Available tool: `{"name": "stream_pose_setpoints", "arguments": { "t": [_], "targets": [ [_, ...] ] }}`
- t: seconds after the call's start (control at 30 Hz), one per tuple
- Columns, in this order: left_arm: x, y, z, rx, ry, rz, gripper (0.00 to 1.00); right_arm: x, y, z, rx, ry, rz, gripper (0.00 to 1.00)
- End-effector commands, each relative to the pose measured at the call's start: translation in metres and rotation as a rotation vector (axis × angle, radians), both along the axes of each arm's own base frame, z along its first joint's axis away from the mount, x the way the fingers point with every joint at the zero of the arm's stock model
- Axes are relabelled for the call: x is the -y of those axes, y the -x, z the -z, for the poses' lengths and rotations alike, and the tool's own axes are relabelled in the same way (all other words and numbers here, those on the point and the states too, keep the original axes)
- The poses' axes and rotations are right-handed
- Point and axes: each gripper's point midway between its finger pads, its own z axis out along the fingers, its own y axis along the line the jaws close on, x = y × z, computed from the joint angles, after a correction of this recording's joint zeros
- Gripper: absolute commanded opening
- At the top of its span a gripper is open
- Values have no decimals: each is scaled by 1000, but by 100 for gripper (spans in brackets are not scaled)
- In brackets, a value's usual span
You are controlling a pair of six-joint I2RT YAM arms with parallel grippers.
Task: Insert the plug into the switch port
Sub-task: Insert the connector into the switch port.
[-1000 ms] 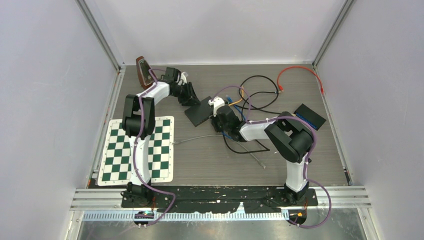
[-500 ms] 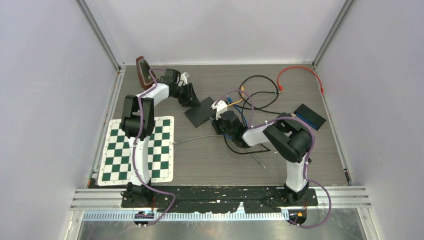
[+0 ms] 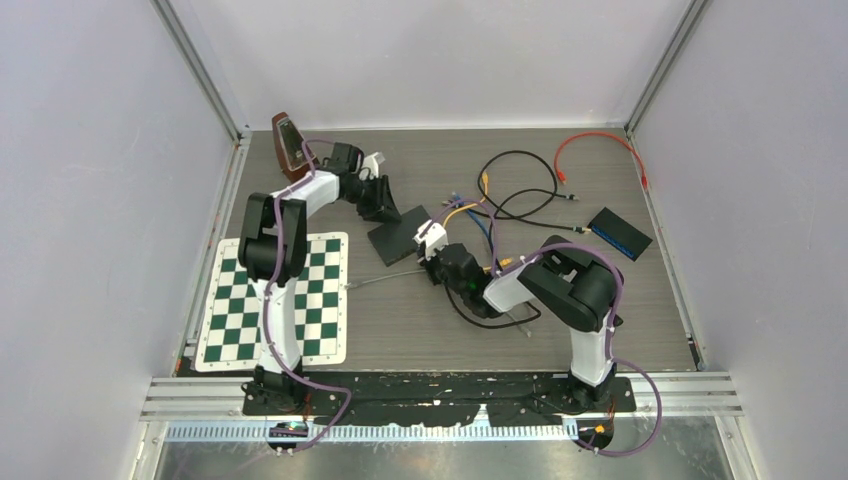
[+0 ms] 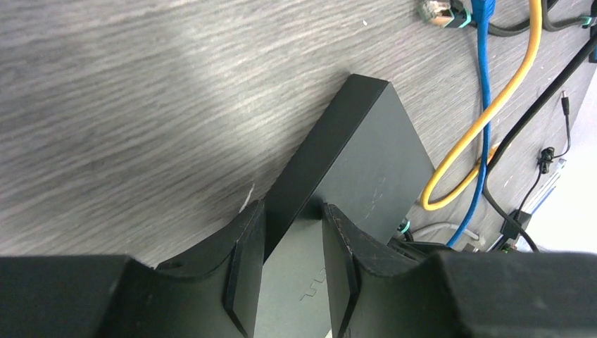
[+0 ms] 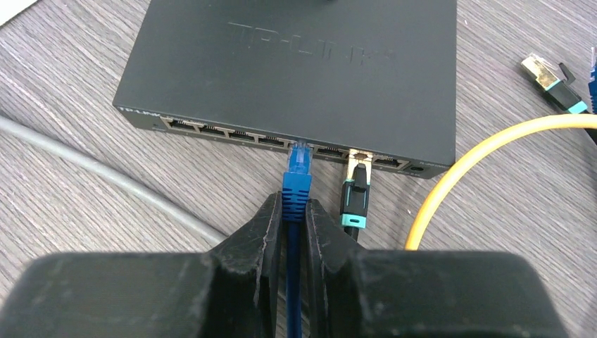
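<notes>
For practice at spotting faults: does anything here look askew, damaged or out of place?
Nothing looks damaged. The switch lies skewed to the table's edges, clamped near one corner by the left tool. Loose cables tangle beside it. The blue plug in the right tool meets the switch squarely.

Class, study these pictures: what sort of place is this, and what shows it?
Probably a robotics lab test cell: a left arm and right arm bolted at one edge of a table, white panels on aluminium framing around it, plus a checkerboard calibration sheet and network switch.
</notes>
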Motion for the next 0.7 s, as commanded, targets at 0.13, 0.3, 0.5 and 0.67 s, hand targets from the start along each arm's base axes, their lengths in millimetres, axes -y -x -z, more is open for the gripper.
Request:
{"name": "stream_pose_setpoints", "arguments": {
  "t": [0.13,0.3,0.5,0.67],
  "targets": [
    [29,78,-11,-160,59,114,35,-14,-18,-56,138,-163,121,5],
    [42,91,-11,-175,89,150,34,-32,-15,-65,147,-190,32,5],
    [43,124,-17,-196,94,193,32,-36,-28,-83,170,-194,72,5],
    [53,139,-13,-213,111,217,32,-53,-41,-90,141,-205,74,5]
  ]
}}
